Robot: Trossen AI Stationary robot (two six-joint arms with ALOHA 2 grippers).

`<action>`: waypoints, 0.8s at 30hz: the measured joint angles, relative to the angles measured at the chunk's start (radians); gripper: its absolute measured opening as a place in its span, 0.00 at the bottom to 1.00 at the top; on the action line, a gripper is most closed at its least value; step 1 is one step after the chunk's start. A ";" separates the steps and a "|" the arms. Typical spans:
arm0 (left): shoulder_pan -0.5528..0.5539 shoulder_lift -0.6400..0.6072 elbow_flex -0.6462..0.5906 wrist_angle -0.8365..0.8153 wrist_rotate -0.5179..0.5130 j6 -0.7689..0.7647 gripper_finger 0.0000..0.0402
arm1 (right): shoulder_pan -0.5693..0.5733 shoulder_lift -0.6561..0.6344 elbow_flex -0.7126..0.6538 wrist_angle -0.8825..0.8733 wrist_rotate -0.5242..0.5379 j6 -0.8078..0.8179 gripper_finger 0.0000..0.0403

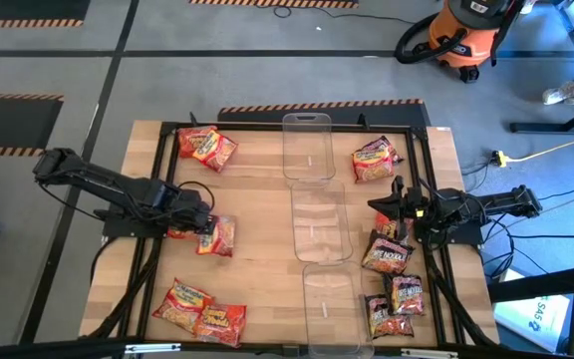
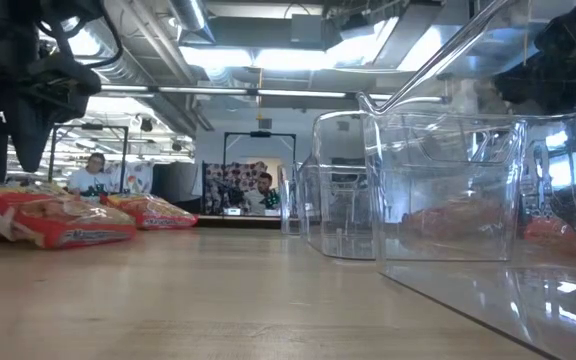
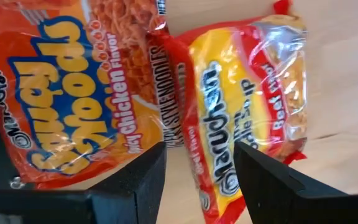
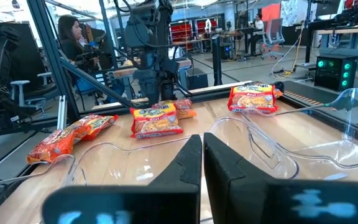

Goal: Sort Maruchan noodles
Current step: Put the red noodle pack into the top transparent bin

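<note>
Maruchan packets are lying at your left gripper (image 3: 194, 177): its jaws are standing apart, straddling the red-yellow packet (image 3: 241, 112), the orange packet (image 3: 73, 93) just outside (nothing gripped yet). Closing comes next; right gripper (image 4: 202, 163) is waiting, jaws closed.

The counter (image 1: 267, 209) is seen to be pale wood with a smooth, faintly sheened finish. The noodle packets (image 3: 241, 106) are wrapped in crinkly, glossy plastic film. The bins (image 2: 448, 200) are made of clear, shiny plastic. Matt black plastic is shown on the left claw (image 3: 197, 180) fingers (image 3: 138, 180).
</note>
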 joint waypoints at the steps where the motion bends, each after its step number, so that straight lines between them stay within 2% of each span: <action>1: 0.000 0.000 -0.006 0.009 0.000 -0.001 0.45 | 0.000 0.000 0.000 0.000 0.000 0.000 0.01; 7: -0.003 0.006 -0.087 0.143 0.015 -0.006 0.45 | 0.000 0.000 0.000 0.000 -0.004 0.000 0.01; 15: -0.011 0.017 -0.184 0.340 -0.033 -0.020 0.45 | 0.000 0.000 0.000 -0.001 -0.013 0.000 0.01; 20: -0.011 0.037 -0.241 0.520 -0.062 0.001 0.45 | 0.000 0.000 0.000 -0.001 -0.014 0.000 0.01; 24: -0.011 0.057 -0.249 0.552 -0.063 0.024 0.45 | 0.000 0.000 0.000 -0.001 -0.013 0.000 0.01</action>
